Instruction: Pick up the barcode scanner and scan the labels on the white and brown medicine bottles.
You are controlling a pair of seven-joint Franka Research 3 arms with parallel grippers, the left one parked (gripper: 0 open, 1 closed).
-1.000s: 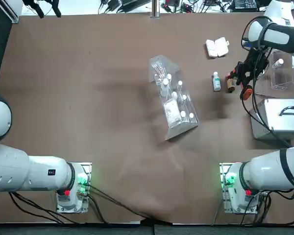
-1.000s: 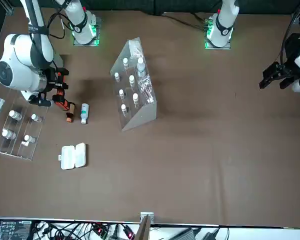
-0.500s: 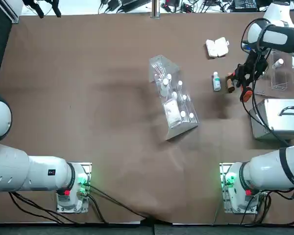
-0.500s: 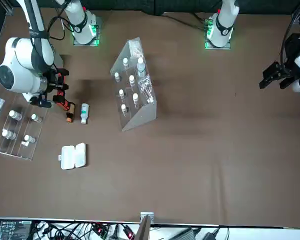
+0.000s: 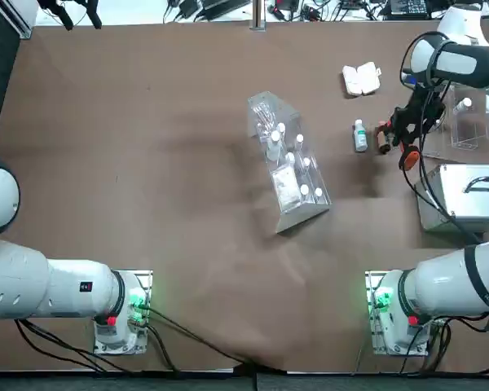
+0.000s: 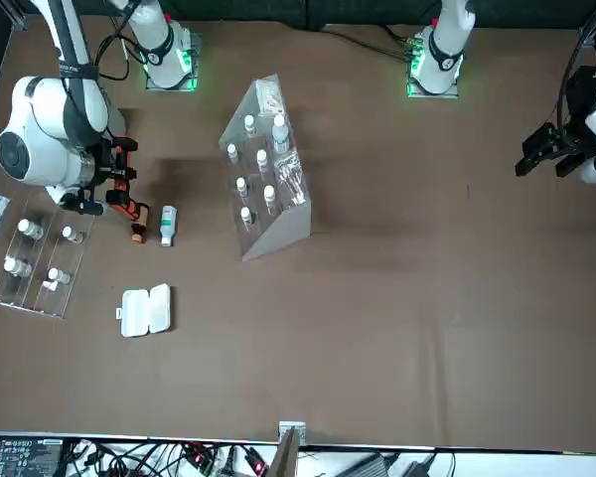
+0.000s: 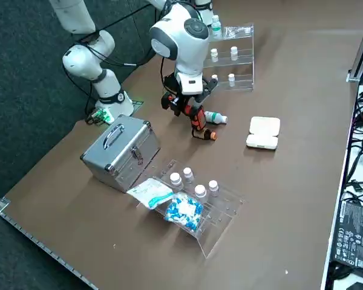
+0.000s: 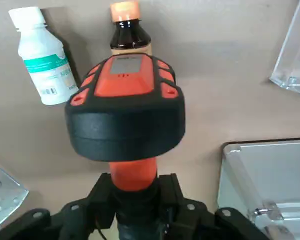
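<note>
Slight shift of the working arm over the last second: scanner eased back a touch in the top view, more of the brown bottle showing beside it, upper right of the frame. Bottle now looks redder than half a second ago; perhaps the scanner's light on its label, not certain. I judge the brown label is being read, or about to be; no view proves a good read

Right gripper clamped on the handle of the barcode scanner, held off the table. White bottle lies just beside the brown one, same place as a second ago; whether it has been scanned, cannot tell

Views compared. Wrist view: a small barcode and green band on the white bottle, but the scanner's head hides most of the brown label. Top view: both bottles on their sides, no barcode legible. Right side view: brown bottle under the scanner's tip, upper middle of the frame, orange cap poking out; also a bag of blue-and-white capsules on a clear rack, contents I cannot make out from overhead. Risk, as I judge it: dipping lower could nudge the brown bottle and roll its label away
</note>
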